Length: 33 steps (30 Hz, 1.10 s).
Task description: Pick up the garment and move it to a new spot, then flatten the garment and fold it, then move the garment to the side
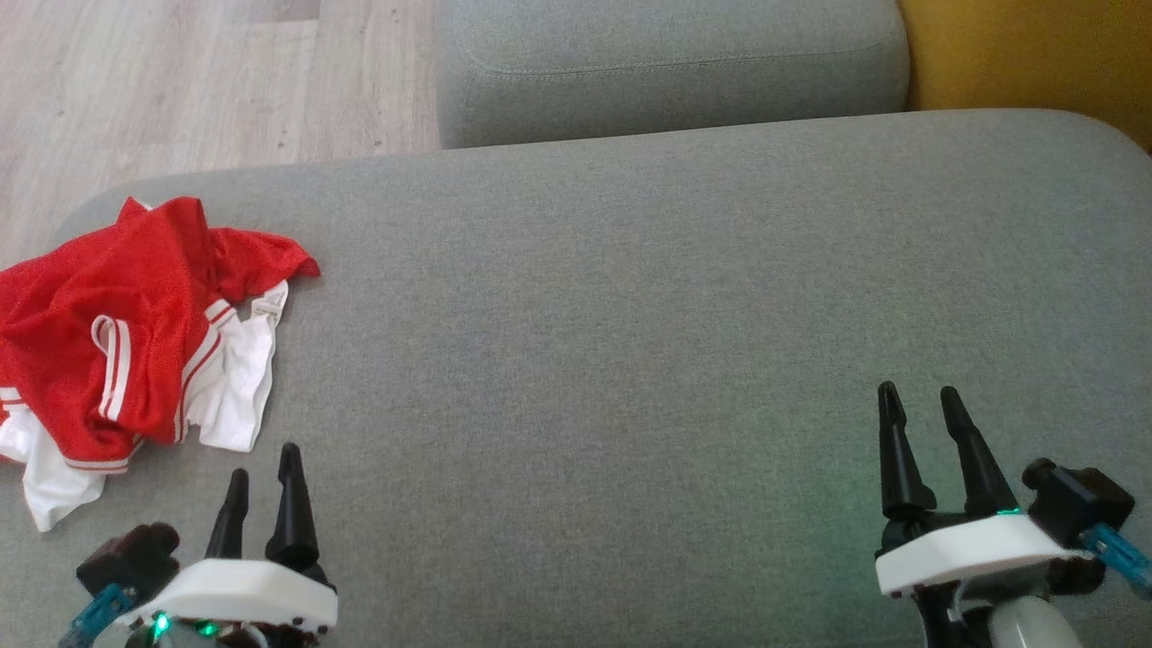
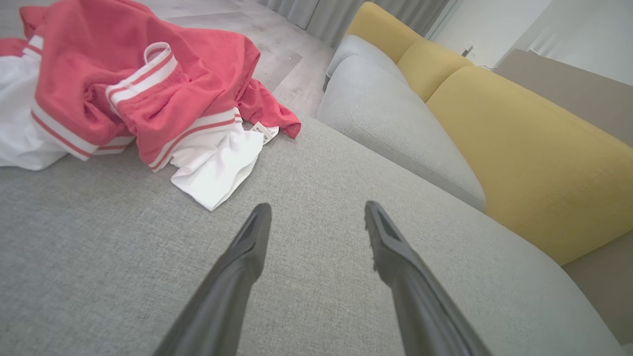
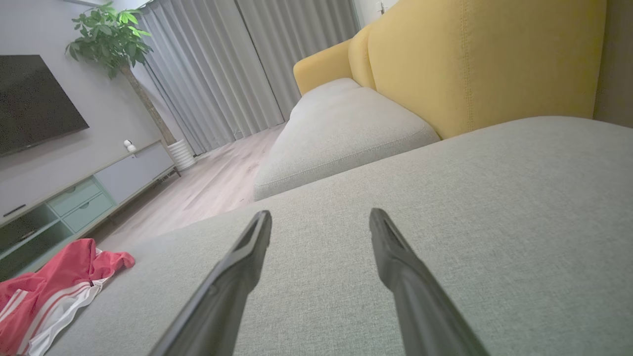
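Note:
A crumpled red garment with white panels and red-and-white striped trim lies bunched at the left end of the grey sofa seat. In the left wrist view the garment sits just ahead and left of the fingers. My left gripper is open and empty, a short way below the garment's white hem, not touching it. Far from the garment, my right gripper hovers open over the seat at the lower right. The right wrist view shows the garment at its lower left.
A second grey cushion lies beyond the seat, with a yellow backrest at the far right. Wooden floor is beyond the seat's left edge. The right wrist view shows a TV cabinet, a plant and curtains.

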Motion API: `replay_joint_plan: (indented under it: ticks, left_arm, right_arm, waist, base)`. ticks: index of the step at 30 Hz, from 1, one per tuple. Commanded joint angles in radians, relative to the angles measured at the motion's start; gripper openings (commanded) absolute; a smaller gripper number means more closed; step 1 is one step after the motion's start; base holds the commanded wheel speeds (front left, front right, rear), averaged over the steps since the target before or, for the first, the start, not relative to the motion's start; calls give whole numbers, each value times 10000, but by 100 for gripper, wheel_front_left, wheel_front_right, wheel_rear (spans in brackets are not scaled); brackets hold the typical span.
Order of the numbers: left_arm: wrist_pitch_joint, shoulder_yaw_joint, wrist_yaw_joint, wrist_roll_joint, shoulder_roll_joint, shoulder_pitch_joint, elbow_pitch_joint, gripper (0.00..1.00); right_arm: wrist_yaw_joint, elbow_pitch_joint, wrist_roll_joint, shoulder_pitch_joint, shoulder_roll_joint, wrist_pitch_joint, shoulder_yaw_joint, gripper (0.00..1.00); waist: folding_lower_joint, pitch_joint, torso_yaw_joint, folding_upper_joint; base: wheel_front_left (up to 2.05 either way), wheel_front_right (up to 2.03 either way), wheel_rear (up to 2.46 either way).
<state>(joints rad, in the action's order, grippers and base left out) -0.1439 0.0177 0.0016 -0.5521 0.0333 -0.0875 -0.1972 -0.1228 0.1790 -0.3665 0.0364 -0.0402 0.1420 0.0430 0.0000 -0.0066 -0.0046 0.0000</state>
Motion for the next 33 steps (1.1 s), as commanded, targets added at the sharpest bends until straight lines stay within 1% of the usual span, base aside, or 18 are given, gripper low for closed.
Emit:
replay_joint_plan:
  ticks: [1, 8, 21, 33]
  left_arm:
    - [-165, -212, 52, 321, 142, 267, 370, 100]
    - [-370, -197, 133, 1154, 148, 208, 394, 100]
    - [-720, -153, 317, 2488, 157, 46, 486, 100]
    - [-1071, -92, 450, 3822, 167, -46, 612, 100]
  right_arm:
    - [-56, -412, 352, -225, -81, 175, 188, 100]
    - [-61, -415, 1191, -170, -90, 382, 248, 100]
    - [-69, -99, 2086, -42, -91, 735, 157, 100]
    - [-76, -86, 3320, -28, -99, 1089, 297, 100]
  waist:
    - [0, 3, 0, 0]
    - [0, 2, 18, 0]
    - [0, -48, -1, 0]
    - [0, -33, -65, 0]
  base:
    - [0, 0, 0]
    - [0, 0, 0]
    - [0, 0, 0]
    - [0, 0, 0]
